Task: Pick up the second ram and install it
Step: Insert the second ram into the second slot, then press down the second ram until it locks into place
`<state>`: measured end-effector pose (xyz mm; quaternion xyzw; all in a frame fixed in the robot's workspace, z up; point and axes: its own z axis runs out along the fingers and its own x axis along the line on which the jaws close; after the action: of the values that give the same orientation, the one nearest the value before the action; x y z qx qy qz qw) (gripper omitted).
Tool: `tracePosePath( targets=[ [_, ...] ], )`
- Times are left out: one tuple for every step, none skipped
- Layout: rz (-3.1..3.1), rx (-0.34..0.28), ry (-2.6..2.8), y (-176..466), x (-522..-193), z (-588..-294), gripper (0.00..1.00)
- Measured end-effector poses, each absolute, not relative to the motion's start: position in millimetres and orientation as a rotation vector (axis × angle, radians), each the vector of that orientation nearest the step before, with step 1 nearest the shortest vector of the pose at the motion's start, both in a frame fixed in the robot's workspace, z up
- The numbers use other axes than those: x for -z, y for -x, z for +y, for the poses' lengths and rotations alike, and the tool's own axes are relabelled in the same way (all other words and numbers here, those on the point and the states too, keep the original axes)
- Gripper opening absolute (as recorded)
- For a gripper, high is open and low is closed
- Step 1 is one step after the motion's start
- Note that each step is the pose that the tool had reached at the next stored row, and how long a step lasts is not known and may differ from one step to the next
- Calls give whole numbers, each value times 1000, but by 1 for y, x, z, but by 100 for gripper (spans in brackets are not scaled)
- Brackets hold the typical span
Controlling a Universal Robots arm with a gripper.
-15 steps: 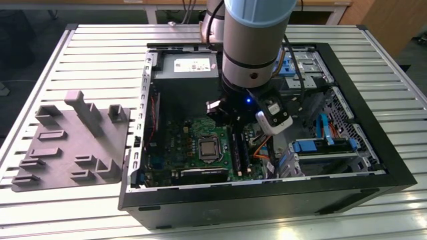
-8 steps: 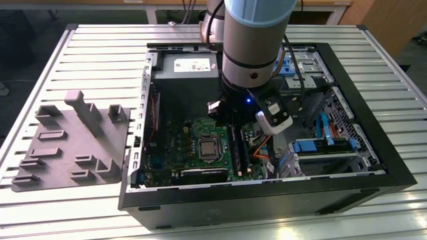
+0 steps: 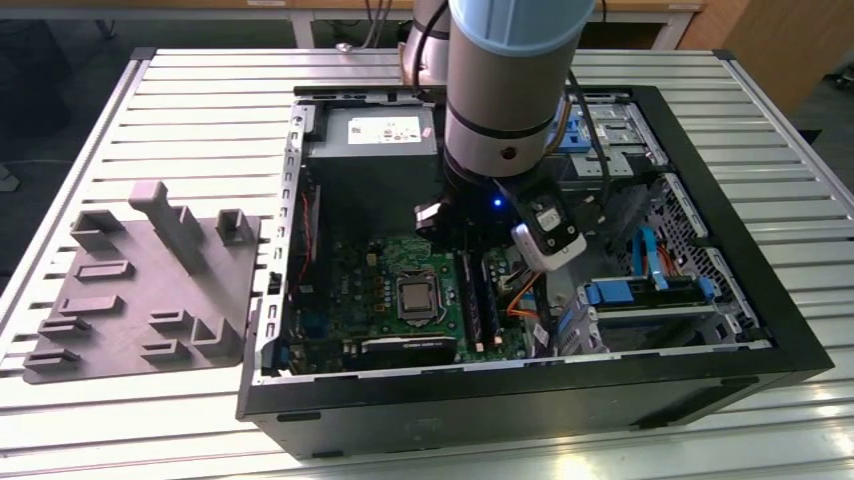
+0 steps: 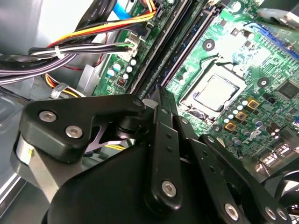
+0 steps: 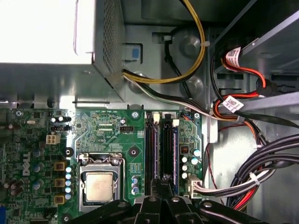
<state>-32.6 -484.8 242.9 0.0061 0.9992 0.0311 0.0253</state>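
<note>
an open computer case (image 3: 534, 400) is seen lying on a slatted table (image 3: 200, 100), with the arm (image 3: 514, 80) reaching down into it. the processor (image 3: 418, 297) is taken here as the landmark; it sits in its socket on the green motherboard (image 3: 354, 290).

in the first wrist view, the gripper (image 5: 161, 182) is seen just beside the processor (image 5: 99, 186), over one end of the long black slots (image 5: 152, 144) that run alongside it. its tips are drawn together with no gap seen between them; whether anything is pinched there cannot be told. in the second wrist view the gripper (image 4: 159, 95) is likewise seen closed, poised close above the slot ends, with the processor (image 4: 216, 93) near it.

the second ram (image 5: 167, 147) appears to be standing in the slot farther from the processor, directly in line with the gripper tips; whether it is fully seated cannot be told. in the exterior view it (image 3: 481, 300) is seen as a dark strip just beside the processor, below the wrist.

the power supply (image 5: 46, 32) is seen beyond the processor, past the board's edge. bundled cables (image 5: 261, 168) are seen on the far side of the slots from the processor. a grey moulded tray (image 3: 147, 290) lies on the table outside the case, well apart from the processor.
</note>
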Motion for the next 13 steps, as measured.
tracePosePath(
  targets=[
    [3089,-96,-19,33,-243,-486,11],
    [3089,-96,-19,33,-243,-487,11],
    [3089,-96,-19,33,-243,-487,11],
    [3089,-96,-19,33,-243,-487,11],
    [3089,-96,-19,33,-243,-488,11],
    [3089,-96,-19,33,-243,-488,11],
    [3089,-97,-19,33,-243,-488,11],
    [3089,-96,-19,33,-243,-488,11],
    [3089,-96,-19,33,-243,-488,11],
    [3089,-96,-19,33,-243,-489,11],
    [3089,-96,-19,33,-243,-489,11],
    [3089,-97,-19,33,-243,-491,11],
    [3089,-97,-19,32,-243,-492,11]
  ],
)
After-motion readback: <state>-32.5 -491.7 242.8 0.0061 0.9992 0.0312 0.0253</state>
